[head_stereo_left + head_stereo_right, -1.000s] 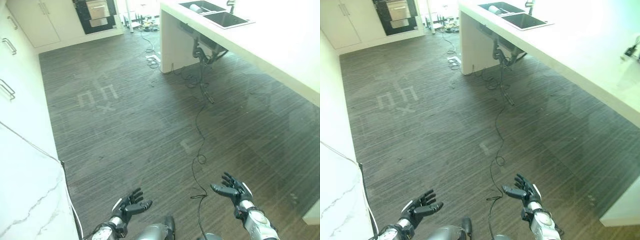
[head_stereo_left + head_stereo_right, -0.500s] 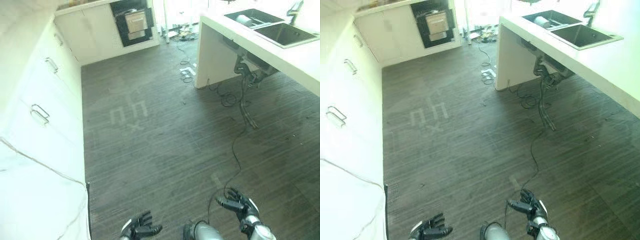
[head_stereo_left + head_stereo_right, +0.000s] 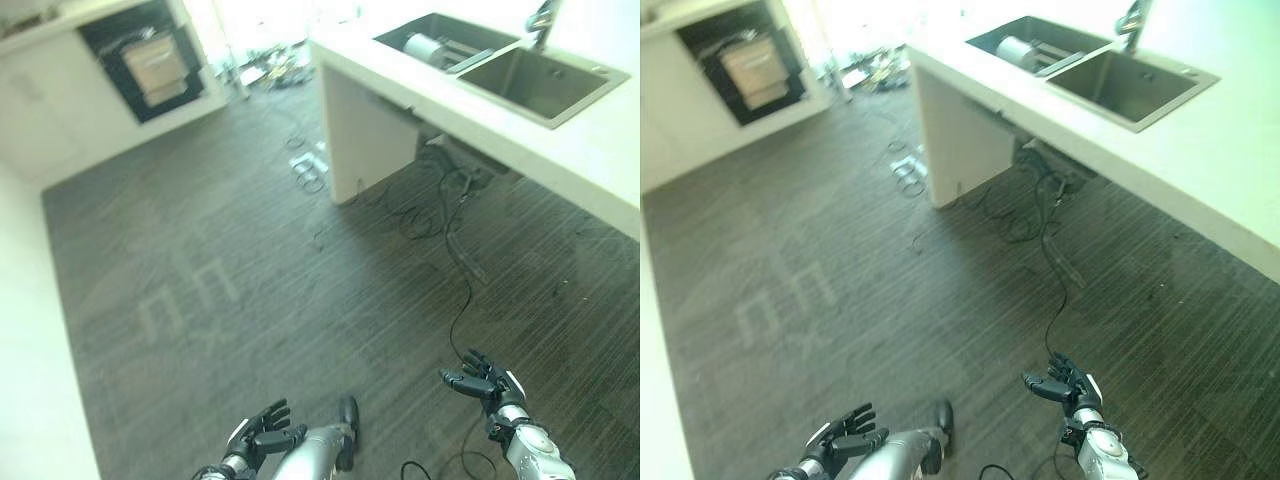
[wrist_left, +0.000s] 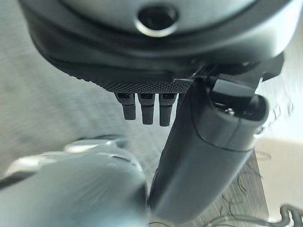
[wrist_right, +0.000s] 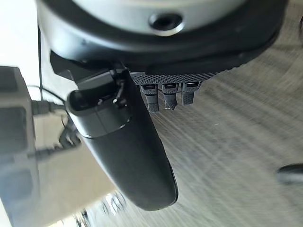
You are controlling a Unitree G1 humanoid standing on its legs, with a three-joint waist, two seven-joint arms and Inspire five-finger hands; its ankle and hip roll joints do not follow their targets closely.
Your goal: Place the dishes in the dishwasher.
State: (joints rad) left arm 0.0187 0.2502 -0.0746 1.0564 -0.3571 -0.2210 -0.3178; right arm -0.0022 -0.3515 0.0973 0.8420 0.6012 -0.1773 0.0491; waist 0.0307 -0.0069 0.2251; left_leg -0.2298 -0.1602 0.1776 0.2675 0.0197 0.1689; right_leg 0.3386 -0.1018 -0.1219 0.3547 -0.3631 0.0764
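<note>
- Kitchen w/ dark wood-look floor (image 3: 250, 260), pale cabinets on the left side, white island surface (image 3: 590, 150) on the right carrying a double sink (image 3: 545, 80).
- Far end, left of centre: dark open appliance bay (image 3: 140, 60) w/ something pale pulled out of it. I read that as the dishwasher, can't confirm from here.
- Dishes: the one thing I can make out is a shiny cylindrical item (image 3: 425, 47) lying in the far sink basin, prob. a cup or pot. Can't tell what else is in there.
- Loose cords run over the floor from under the island.
- My left hand (image 3: 262, 437) is low at the frame bottom, fingers spread and relaxed, holding nothing. Left wrist view agrees: fingers straight, thumb out, floor and my own leg past them.
- My right hand (image 3: 480, 382) is low on the right side, also spread wide and empty; right wrist view shows the same.
- Both hands well apart from the sink and from the bay, so I'd say no pickup has begun.
- Handling guess: item looks like metal, so stiff, not fragile, prob. light, but smooth and maybe wet, so slippery. Lying on its side it could roll.
- I'd wrap fingers + thumb round mid-body, not pinch the rim.
</note>
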